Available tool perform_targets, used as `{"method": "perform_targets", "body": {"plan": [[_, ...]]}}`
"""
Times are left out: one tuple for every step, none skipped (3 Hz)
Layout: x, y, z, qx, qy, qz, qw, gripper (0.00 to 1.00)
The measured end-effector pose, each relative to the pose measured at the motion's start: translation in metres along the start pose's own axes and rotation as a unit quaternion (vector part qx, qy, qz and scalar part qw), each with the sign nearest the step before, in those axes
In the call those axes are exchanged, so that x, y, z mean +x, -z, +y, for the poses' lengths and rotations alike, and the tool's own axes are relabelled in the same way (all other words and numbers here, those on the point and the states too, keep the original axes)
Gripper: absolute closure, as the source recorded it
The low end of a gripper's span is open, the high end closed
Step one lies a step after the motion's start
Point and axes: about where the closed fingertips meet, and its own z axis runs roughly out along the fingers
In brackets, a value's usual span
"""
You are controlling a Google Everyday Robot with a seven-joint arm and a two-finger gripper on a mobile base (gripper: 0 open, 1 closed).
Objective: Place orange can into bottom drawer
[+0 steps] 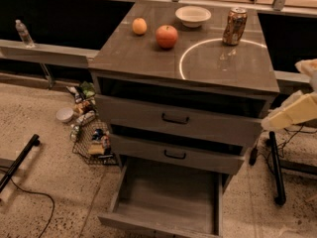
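Standing upright on the cabinet top [148, 58], the orange can [234, 26] sits on the far arc of a pale ring marked there, not yet grasped.

Gripper [290, 117]: only a pale cream end of the arm shows at the right edge of the view, level with the upper drawers and off the cabinet's right side. Whether the jaws are apart or together cannot be told.

Relative to the jaws:
- can: up, to the left and farther back, well apart.
- white bowl [192, 16], red apple [167, 36], orange fruit [139, 26]: beyond the can, further left.
- bottom drawer [168, 192]: down and to the left, pulled out, grey interior bare.

Handling, as judged: thin metal can, probably light; smooth, shiny wall likely slippery and easily dented if squeezed hard. A tall, narrow body could tip if nudged near the rim. Best hold looks to be across the mid-body from the side, moderate force, keeping it upright for lowering into the drawer.
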Motion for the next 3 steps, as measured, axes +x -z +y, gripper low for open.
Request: {"method": "perform_targets", "body": {"plan": [[-0.012, 0.005, -0.037, 0.054, -0.049, -0.082, 0.994, 0.0], [-0.037, -0.013, -0.076, 0.068, -0.099, -0.159, 0.9801, 0.0], [-0.068, -0.066, -0.134, 0.076, -0.153, -0.228, 0.9585, 0.0]]}}
